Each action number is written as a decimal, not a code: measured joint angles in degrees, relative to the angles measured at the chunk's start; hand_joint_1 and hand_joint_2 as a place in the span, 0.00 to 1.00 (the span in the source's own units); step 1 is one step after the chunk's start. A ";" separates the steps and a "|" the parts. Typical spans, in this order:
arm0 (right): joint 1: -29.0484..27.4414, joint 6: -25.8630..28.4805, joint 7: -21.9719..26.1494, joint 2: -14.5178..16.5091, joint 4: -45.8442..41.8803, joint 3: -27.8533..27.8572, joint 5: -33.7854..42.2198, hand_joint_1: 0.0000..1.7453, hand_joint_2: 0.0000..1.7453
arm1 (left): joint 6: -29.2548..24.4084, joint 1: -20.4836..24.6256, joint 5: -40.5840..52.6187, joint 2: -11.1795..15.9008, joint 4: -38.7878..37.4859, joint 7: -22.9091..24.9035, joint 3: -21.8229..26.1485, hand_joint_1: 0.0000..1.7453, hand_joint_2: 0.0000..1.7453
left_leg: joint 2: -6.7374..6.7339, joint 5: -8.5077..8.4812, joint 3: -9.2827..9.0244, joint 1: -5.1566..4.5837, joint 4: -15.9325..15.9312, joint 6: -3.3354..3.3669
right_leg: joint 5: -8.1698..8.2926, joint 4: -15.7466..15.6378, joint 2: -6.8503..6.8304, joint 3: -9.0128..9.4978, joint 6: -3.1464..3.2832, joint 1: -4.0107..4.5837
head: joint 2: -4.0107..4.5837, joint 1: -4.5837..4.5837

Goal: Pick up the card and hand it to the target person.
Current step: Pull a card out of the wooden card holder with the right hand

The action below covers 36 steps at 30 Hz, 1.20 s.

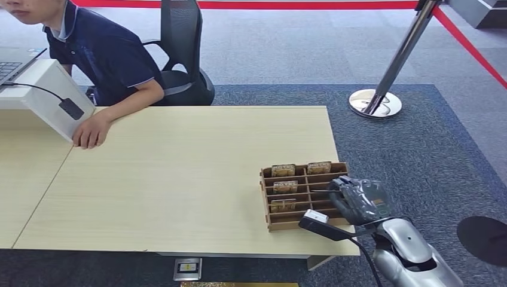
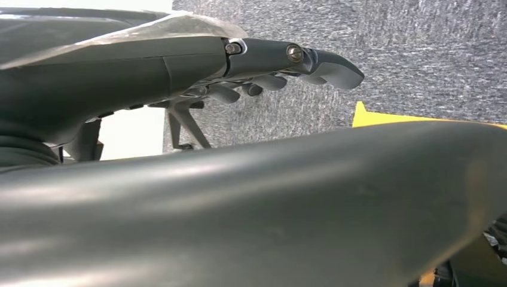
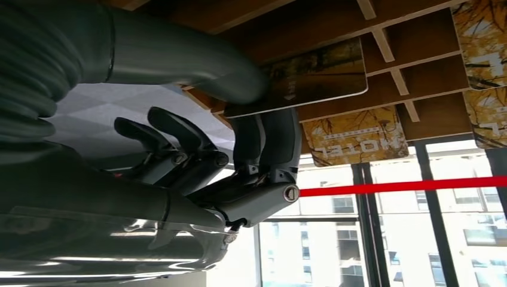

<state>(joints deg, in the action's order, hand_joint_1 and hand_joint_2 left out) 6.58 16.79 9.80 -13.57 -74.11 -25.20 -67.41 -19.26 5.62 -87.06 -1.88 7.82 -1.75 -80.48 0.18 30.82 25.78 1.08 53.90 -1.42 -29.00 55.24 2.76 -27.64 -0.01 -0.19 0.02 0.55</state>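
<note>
A: Where is the right hand (image 3: 239,161), and what does it hold?

B: It sits at the outer side of the wooden card rack (image 1: 302,194). In the right wrist view the thumb and a finger pinch one card (image 3: 305,78) by its near end; the other fingers (image 3: 173,134) curl loose beside it. The card looks part-way out of its slot, its far end over the rack's dividers.

A: What could fail from here?

B: Likely the grip. Only an edge of the card is pinched, so a tilt while drawing it out could let it slip or snag on a divider and tug the light rack, which stands near the table (image 1: 179,173) corner. Neighbouring cards (image 1: 283,170) in the rack could also be knocked.

A: And the handover?

B: The person (image 1: 101,54) sits well apart from the rack, across the table, a hand resting on it; a long reach with a thin pinch risks a drop.

A: The left hand (image 2: 287,66)?

B: Hanging over the carpet, fingers loosely apart, holding nothing.
</note>
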 joint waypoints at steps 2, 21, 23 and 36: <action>0.03 0.01 0.01 0.00 0.01 -0.02 0.11 1.00 1.00 | 0.00 0.00 0.00 0.00 0.00 0.00 -0.01 0.00 0.00 | 0.00 0.00 0.00 0.00 0.00 0.00 | 0.00 0.00 0.00 0.00 0.00 0.00 | 0.00 0.00; -1.53 3.58 1.96 -0.25 -6.07 1.57 -0.12 1.00 1.00 | -0.02 -0.01 -0.27 0.00 0.00 -0.32 -0.03 0.00 0.00 | 0.00 0.00 0.00 0.00 0.00 0.00 | 0.00 0.00 0.00 -0.01 0.00 0.00 | -0.01 0.00; -1.63 3.86 3.04 -0.60 -7.67 2.09 0.39 1.00 1.00 | -0.04 -0.01 -0.37 0.00 0.00 -0.52 -0.01 0.00 0.00 | 0.00 0.00 0.00 -0.01 0.01 0.00 | 0.00 0.00 0.00 -0.01 0.00 -0.01 | -0.01 0.00; 3.88 -0.84 9.95 -3.21 -13.64 3.56 8.90 1.00 1.00 | -0.44 0.00 -0.50 -0.11 0.00 -1.23 0.36 0.00 0.00 | 0.00 -0.01 0.03 -0.04 0.02 0.01 | 0.01 0.01 0.00 0.00 -0.02 -0.04 | -0.01 0.00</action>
<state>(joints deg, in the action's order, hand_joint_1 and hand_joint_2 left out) 10.46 15.95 19.75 -16.78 -87.75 -21.64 -58.51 -19.69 5.62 -87.56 -1.99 7.83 -2.98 -80.12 0.18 30.81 25.80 1.04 53.92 -1.41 -28.98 55.25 2.76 -27.64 -0.02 -0.23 0.02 0.55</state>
